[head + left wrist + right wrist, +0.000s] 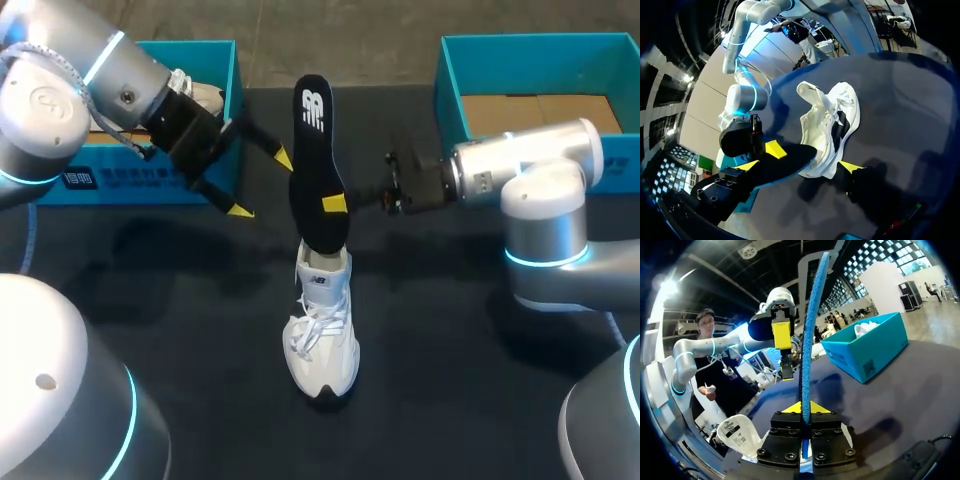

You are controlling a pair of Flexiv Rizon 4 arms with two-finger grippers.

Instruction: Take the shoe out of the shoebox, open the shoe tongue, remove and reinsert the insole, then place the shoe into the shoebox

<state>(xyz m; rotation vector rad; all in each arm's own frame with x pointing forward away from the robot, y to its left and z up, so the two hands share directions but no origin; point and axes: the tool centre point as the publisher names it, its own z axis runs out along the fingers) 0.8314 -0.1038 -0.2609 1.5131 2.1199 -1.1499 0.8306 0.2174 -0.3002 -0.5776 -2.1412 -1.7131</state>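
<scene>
Shoe [322, 330]: white, laced, standing upright on the bench [450, 380] near its middle, outside both boxes, toe towards the head camera and heel towards the boxes.
Insole [315, 170]: black on top, blue underneath. I saw it standing on end, its lower end just above the shoe's opening and the rest rising clear above the heel.
Right end effector [330, 205]: reached in from my right, fingers clamped on the insole nearer its lower end, one on each face. In its wrist view the blue edge ran straight up from between the yellow tips.
Left end effector [262, 185]: fingers wide apart and gripping nothing. It hung just beside the insole on my left, with the insole and shoe ahead of its spread tips in its wrist view.
Left shoebox [215, 60]: blue, open, at the far left of the bench; something white showed inside, which I could not identify.
Right shoebox [450, 90]: blue, open, at the far right, with brown card showing at the bottom.
</scene>
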